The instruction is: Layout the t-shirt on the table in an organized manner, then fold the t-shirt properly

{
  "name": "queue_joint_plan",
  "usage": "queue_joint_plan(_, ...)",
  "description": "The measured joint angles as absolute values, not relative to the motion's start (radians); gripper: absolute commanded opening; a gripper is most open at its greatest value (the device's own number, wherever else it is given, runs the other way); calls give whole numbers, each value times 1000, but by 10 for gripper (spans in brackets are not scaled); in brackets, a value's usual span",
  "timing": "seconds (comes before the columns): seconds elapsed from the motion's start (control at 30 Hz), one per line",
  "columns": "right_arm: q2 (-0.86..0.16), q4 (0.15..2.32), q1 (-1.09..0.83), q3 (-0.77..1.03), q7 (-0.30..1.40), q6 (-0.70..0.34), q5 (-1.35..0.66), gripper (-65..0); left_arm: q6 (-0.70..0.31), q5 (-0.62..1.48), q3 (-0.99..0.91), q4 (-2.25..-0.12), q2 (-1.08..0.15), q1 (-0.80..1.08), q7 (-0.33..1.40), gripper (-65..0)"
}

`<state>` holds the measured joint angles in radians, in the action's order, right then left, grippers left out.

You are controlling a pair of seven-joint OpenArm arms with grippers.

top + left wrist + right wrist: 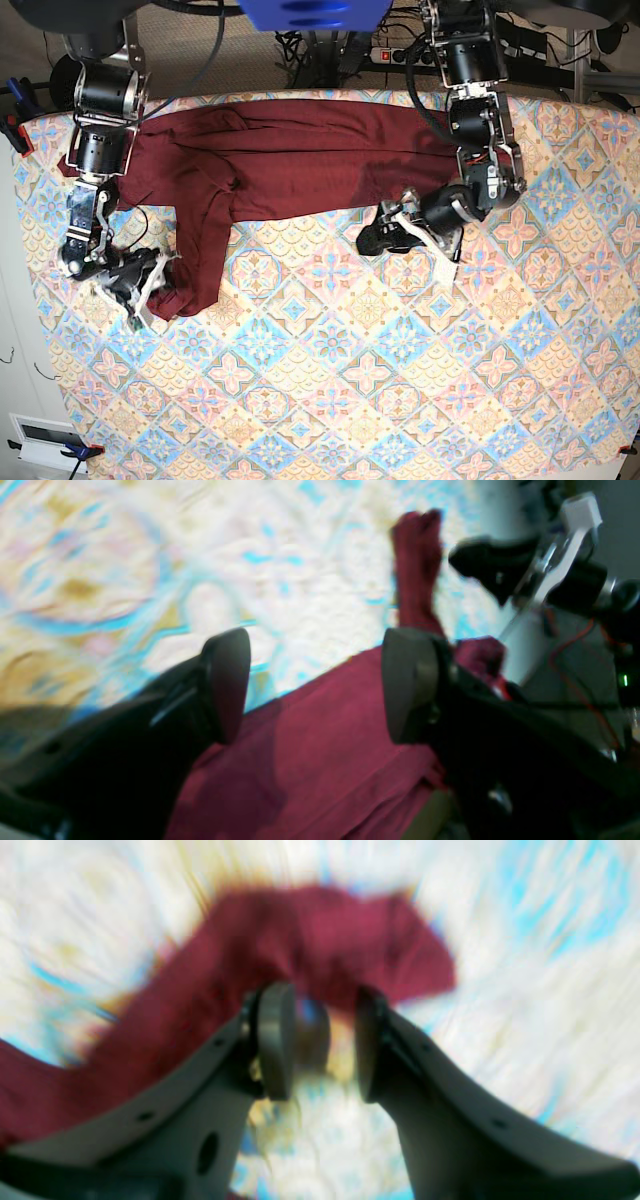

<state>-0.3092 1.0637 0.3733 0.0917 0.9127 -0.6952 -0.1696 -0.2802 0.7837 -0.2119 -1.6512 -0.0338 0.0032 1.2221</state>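
the near part of the table (pixel 400 400) shows only its tiled cloth of blue, pink and cream. farther back, near one side edge, the right gripper (pixel 165 283) sits at the lower end of a strip of the t-shirt (pixel 290 155) that hangs down from the main spread; in the blurred right wrist view its jaws stand apart with patterned cloth between them and maroon fabric just beyond, so nothing looks gripped. toward the middle, the left gripper (pixel 372 240) hovers just beside the shirt's near edge, jaws parted and empty over the fabric. the shirt lies stretched along the far edge, wrinkled, reaching nearly from corner to corner.
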Motion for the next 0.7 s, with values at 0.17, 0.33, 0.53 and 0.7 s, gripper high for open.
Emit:
queue_joint_plan(0.17,-297,1024,396,92,899,-696,-186,-427,-284,796,-208,-1651,-43,3,1217,-246)
queue_joint_plan(0.33,-294,1021,393,92,904,-696,-182,-352,-284,792,-209,-1651,-49,3,1216,-246)
queue_joint_plan(0.53,-281,1019,387,92,904,-696,-183,-351,-284,793,-207,-1651,-47,2,1216,-246)
queue_joint_plan(0.7,-282,1019,388,92,905,-696,-283,-351,-284,793,-207,-1651,-47,0,1216,-246)
